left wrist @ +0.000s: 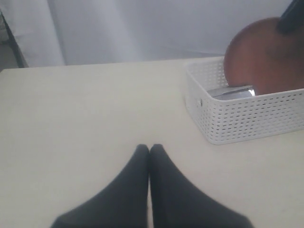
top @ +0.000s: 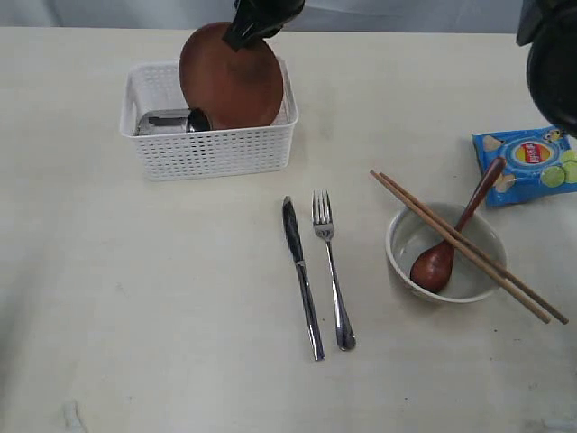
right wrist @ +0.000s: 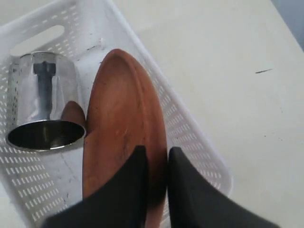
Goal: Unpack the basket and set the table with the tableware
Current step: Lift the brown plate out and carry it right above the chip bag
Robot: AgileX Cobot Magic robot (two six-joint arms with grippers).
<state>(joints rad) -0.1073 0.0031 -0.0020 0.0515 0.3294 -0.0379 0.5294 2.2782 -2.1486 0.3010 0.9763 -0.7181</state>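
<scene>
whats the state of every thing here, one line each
basket: upright on table, two items inside
plate: tilted on edge in basket, rim gripped
cup: on its side in basket
knife: flat on table
fork: flat beside knife
bowl: upright
spoon: resting in bowl
chopsticks: laid across bowl rim
chip bag: flat on table
left end effector: shut, empty
right end effector: shut on plate

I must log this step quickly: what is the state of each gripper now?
Left gripper: closed, holding nothing.
Right gripper: closed on the rim of the wooden plate.
</scene>
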